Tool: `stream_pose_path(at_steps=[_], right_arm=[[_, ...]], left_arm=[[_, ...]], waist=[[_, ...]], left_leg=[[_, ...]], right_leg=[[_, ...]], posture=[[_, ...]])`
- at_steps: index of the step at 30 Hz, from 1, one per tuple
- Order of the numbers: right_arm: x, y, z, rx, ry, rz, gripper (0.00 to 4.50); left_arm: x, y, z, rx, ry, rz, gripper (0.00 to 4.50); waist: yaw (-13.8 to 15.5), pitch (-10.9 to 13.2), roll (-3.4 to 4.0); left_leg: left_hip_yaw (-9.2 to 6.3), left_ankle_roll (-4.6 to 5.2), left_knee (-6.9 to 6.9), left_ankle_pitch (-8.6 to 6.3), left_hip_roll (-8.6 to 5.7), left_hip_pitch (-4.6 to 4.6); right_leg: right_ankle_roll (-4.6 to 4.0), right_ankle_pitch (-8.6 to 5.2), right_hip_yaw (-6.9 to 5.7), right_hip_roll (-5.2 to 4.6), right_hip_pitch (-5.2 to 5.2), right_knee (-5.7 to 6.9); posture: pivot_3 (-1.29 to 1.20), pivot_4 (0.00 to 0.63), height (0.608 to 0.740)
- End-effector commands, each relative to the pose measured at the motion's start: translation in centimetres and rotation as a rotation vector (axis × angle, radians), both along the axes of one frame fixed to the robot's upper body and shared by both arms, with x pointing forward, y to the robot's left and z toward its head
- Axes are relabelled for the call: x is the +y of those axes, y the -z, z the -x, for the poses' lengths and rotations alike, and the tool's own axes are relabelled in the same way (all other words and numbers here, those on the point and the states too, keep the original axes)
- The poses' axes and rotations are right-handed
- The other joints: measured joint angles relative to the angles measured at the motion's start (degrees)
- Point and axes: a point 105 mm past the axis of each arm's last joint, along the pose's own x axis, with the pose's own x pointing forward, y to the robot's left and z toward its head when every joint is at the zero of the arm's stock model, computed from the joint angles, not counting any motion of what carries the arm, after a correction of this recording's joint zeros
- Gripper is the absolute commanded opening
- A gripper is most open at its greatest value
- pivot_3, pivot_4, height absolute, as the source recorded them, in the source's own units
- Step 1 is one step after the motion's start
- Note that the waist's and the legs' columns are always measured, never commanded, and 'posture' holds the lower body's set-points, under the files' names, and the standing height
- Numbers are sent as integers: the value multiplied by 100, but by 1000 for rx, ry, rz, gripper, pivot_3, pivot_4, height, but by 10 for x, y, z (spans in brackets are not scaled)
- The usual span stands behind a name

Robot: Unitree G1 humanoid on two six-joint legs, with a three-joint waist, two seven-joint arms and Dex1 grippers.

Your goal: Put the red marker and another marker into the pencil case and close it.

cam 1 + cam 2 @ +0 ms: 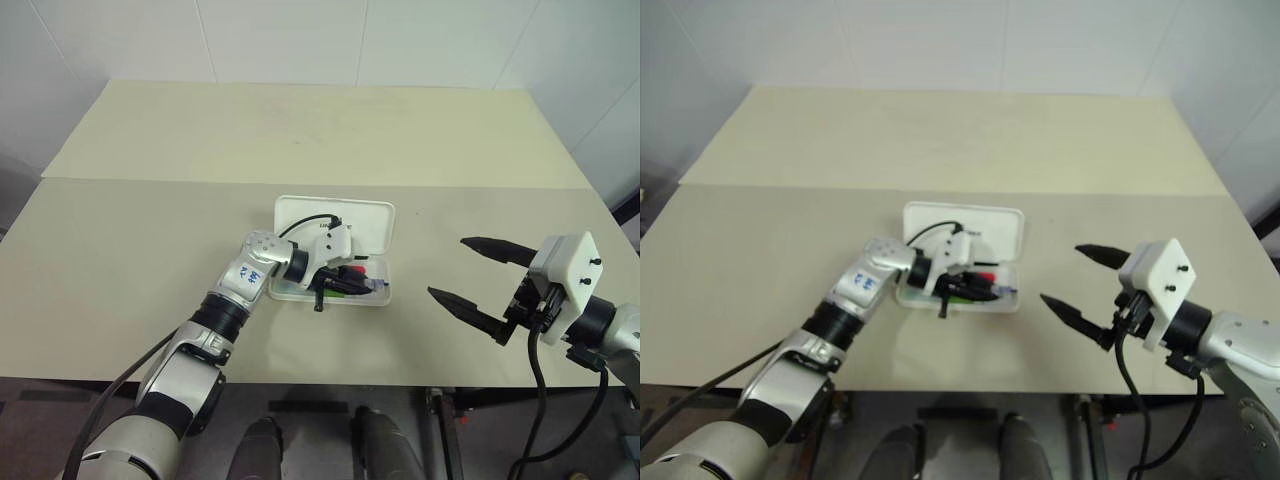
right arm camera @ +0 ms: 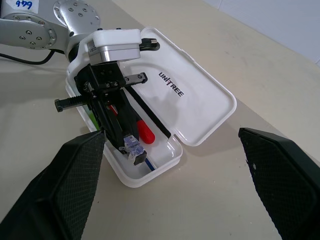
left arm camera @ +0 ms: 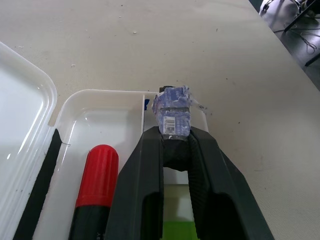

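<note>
Risk is growing inside the pencil case (image 2: 200,107); the left gripper (image 3: 175,131), pinching a small bluish packet (image 3: 172,107) beside the red marker (image 3: 97,182), may snag it while withdrawing; the right gripper (image 1: 468,270) is hanging wide open, empty.

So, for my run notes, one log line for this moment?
left gripper: shut on purple-wrapped item over pencil case | red marker: inside | lid: open | right gripper: open, idle

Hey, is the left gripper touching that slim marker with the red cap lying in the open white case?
Apart. The left wrist view shows the left gripper beside the slim red-capped marker, white case floor visible between them.
</note>
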Motion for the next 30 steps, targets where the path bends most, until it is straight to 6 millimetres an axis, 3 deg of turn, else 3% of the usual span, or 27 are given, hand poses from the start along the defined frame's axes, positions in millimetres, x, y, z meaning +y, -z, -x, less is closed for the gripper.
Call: stream_pose_path(at_steps=[1,2,12,17,20,21,25,30], right_arm=[[3,-7,1,-40,-10,-6,4500],[3,-7,1,-40,-10,-6,4500],[4,-7,0,-41,-18,-10,4500],[5,-6,-1,-38,-24,-10,4500],[5,-6,-3,-39,-29,-10,4500],[5,-6,-3,-39,-31,-10,4500],[5,-5,-5,-33,-40,-9,4500],[3,-1,-10,-26,-66,-11,4500]], left_arm=[[-8,-9,5,-17,32,27,273],[-8,-10,5,-17,31,29,273],[-12,-20,6,-33,28,72,3585],[-10,-35,11,-10,50,122,3585],[-5,-49,18,30,55,182,4431],[0,-52,19,38,47,191,4472],[20,-65,23,36,7,260,4472],[76,-79,17,-31,-167,386,4472]], waist=[[0,0,0],[0,0,0],[1,0,0],[-3,0,0],[-5,0,0],[-8,0,0],[-17,0,1],[-23,0,1]], left_leg=[[0,0,0,0,0,0],[0,0,0,0,0,0],[0,0,0,0,0,0],[-1,0,-1,0,0,0],[-1,0,-1,0,0,0],[-1,1,-1,0,0,1],[-1,0,-4,0,1,9],[-1,-1,-3,1,1,16]], right_leg=[[0,0,0,0,0,0],[0,0,0,0,0,0],[2,1,0,0,0,3],[2,1,0,0,-1,4],[3,2,0,0,-1,5],[4,2,0,0,0,7],[10,5,1,1,0,17],[9,4,3,1,2,25]], posture=[[0,150,740],[0,150,740],[0,150,740],[0,150,740],[0,150,740],[0,150,740],[0,150,740],[0,150,740]])
